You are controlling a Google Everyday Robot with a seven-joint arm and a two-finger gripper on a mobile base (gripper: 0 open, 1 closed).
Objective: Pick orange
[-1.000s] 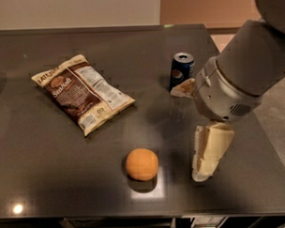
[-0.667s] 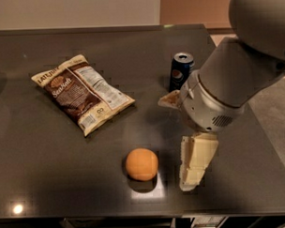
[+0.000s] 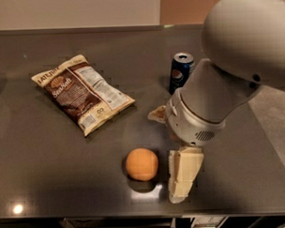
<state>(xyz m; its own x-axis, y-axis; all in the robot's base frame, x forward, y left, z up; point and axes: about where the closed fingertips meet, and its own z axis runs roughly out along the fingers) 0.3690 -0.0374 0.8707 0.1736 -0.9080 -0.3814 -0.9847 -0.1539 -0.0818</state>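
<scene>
**A:** Orange-skinned and matte, the orange [image 3: 142, 164] sits near the front edge of the dark surface [image 3: 51, 175], well clear of the chip bag [image 3: 81, 92] and the soda can [image 3: 182, 70].

**B:** How will it handle?

**A:** Firm, light and not fragile, I judge. It is round, so a nudge may roll it. Take it across its widest middle.

**B:** And the gripper [image 3: 165, 157]?

**A:** It hangs just right of the fruit, jaws apart. One pale finger [image 3: 184, 173] stands beside it without touching, and the other peeks out by the wrist.

**B:** Changed from before?

**A:** The gripper has slid left, closer to the orange. Fruit, bag and can have stayed put.
</scene>
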